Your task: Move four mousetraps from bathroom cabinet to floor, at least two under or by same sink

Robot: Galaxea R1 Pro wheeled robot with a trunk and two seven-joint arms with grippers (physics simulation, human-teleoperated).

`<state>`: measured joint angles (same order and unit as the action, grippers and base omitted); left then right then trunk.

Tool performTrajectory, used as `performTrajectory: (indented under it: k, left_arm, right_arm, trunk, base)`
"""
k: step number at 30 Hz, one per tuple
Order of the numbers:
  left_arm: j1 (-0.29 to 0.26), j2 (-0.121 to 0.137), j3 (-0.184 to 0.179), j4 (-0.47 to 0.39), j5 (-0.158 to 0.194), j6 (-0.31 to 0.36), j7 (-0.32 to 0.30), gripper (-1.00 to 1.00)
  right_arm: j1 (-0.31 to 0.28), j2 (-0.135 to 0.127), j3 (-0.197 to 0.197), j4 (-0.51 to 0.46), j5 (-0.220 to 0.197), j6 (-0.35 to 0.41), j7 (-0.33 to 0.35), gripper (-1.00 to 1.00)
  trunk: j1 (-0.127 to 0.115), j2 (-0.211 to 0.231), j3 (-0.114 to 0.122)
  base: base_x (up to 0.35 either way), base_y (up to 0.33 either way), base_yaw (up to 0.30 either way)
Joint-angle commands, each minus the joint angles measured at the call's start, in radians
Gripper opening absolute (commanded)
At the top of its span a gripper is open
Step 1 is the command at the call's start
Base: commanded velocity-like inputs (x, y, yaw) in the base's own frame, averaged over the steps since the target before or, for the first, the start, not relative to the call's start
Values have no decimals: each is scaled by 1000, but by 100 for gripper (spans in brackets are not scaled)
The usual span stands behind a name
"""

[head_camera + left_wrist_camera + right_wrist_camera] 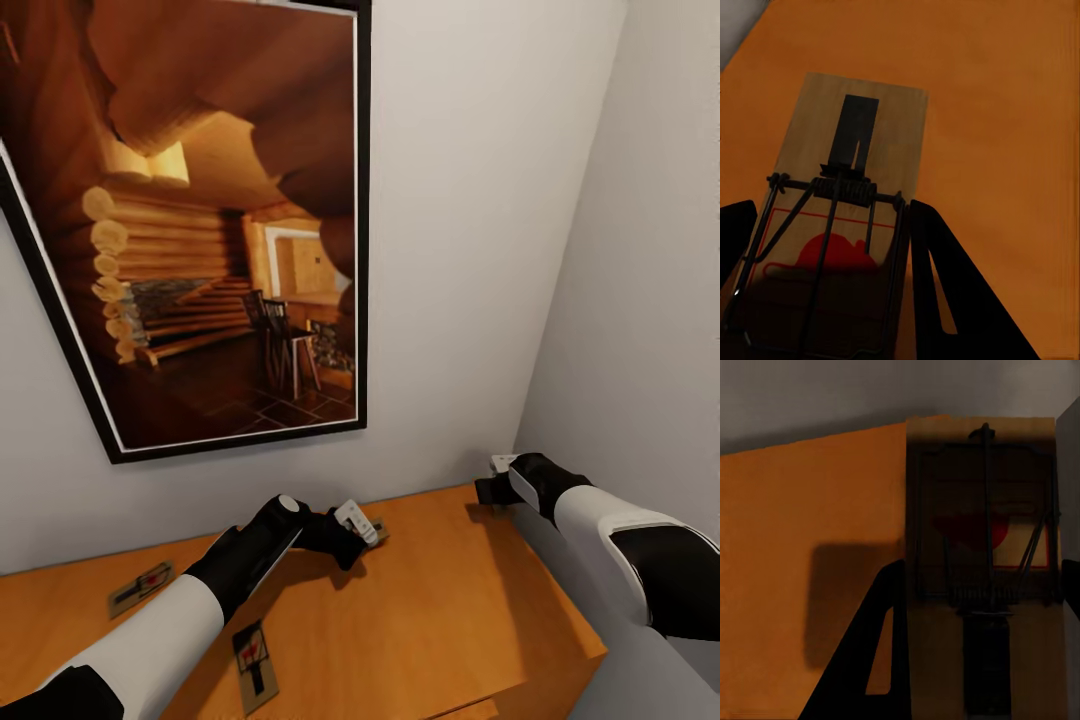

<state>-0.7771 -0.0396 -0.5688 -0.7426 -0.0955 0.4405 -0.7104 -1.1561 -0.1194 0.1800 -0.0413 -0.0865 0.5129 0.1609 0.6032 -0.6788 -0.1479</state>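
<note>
Head view shows you four mousetraps at the cabinet top [450,590], none on the floor yet. One mousetrap [140,587] lies flat near the wall on your left side, and a second mousetrap [255,665] lies flat near the front edge, beside your left forearm. A third mousetrap [844,195] sits between the fingers of your left end effector [358,528]; in the left wrist view the two dark fingers stand at both sides of the board, close to its edges, so it looks gripped or nearly gripped, but I cannot tell if the jaws really press it. The fourth mousetrap [982,570] is at the back right corner, and your right end effector [500,480] is around it; the right wrist view shows one finger along each long side, again without proof of a firm hold.

So I judge the task is at the beginning: all four traps must be carried down and placed on the tiles, two of them by the sink.

The orange-brown wooden surface is smooth. Behind it is a pale wall with a large framed picture [200,230] of a log cabin room, and a second wall closes the corner on the right.
</note>
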Motion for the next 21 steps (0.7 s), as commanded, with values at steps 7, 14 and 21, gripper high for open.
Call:
performTrajectory:
  k: [7,14,21]
  left_arm:
    - [-1,1,1,-2,-13,0,-6,-100]
    - [-1,1,1,-1,-13,0,-6,-100]
    - [-1,0,1,-1,-13,0,-6,-100]
  right_arm:
    - [-1,0,9,-2,-10,6,3,-100]
    - [-1,0,9,-2,-10,6,3,-100]
    - [-1,0,9,-2,-10,6,3,-100]
  trunk:
    - [-27,48,20]
    - [-54,97,42]
    - [-80,146,64]
  base:
    - [-259,0,0]
    - [-317,0,0]
    - [-59,0,0]
